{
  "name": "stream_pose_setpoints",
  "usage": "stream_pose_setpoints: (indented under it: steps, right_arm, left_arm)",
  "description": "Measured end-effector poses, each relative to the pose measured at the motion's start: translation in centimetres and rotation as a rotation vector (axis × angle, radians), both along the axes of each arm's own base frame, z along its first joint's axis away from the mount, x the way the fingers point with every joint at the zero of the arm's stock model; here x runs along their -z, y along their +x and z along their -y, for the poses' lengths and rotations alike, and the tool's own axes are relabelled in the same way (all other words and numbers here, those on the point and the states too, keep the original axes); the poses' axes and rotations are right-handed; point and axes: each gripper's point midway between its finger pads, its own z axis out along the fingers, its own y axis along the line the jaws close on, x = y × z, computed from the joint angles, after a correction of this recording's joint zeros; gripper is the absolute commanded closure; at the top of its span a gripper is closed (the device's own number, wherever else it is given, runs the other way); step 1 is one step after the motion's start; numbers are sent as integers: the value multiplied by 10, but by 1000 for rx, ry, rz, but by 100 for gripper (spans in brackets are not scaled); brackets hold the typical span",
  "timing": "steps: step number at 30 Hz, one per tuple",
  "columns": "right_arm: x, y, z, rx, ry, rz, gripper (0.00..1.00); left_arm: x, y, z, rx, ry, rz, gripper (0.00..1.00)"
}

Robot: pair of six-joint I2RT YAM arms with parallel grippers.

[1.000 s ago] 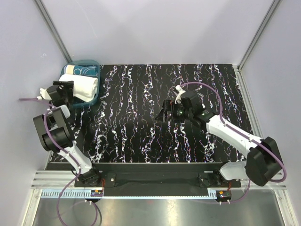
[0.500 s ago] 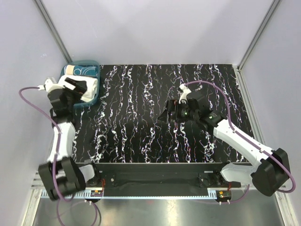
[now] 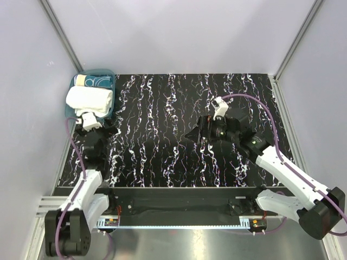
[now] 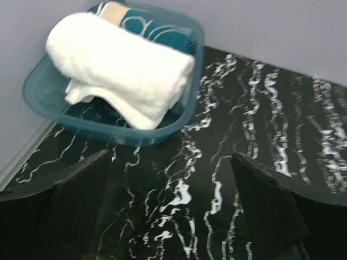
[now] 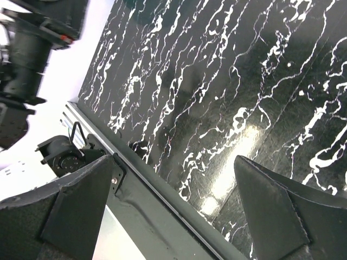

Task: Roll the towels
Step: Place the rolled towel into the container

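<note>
The white towel [image 3: 89, 99] lies rolled in the teal tub [image 3: 71, 108] at the far left, and it also shows in the left wrist view [image 4: 122, 70]. The cream-tan towel with teal print [image 3: 95, 80] lies rolled behind it in the same tub [image 4: 154, 30]. My left gripper [image 3: 96, 127] is open and empty, well above the table just in front of the tub [image 4: 173, 211]. My right gripper [image 3: 194, 134] is open and empty above the middle of the table [image 5: 173, 206], far from both towels.
The black marbled table [image 3: 162, 108] is bounded by white walls at the back and sides. The tub's front wall [image 4: 108, 132] is close ahead of my left fingers [image 4: 76, 195]. A metal rail [image 5: 162, 200] runs along the near edge. The left arm [image 5: 38, 43] shows in the right wrist view.
My left gripper has pulled back from over the tub toward the near edge. The white towel stays rolled in the tub. My right gripper has shifted slightly right.
</note>
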Motion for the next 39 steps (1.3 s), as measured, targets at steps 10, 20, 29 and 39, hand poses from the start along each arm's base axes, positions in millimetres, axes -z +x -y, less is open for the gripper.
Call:
stream_pose_setpoints:
  steps: [10,20,29,39]
  right_arm:
    - [6,-6,4,4,-8,-20,0]
    - [12,-10,10,6,-37,-34,0]
    - [24,-6,6,10,-51,-75,0]
    - [18,2,9,45,-82,-73,0]
  left_arm:
    - [90,-9,-13,-59,51,-113,1]
    - [100,1,13,55,156,-90,1]
    - [82,17,13,29,182,-62,1]
    - [84,15,4,-22,182,-80,1]
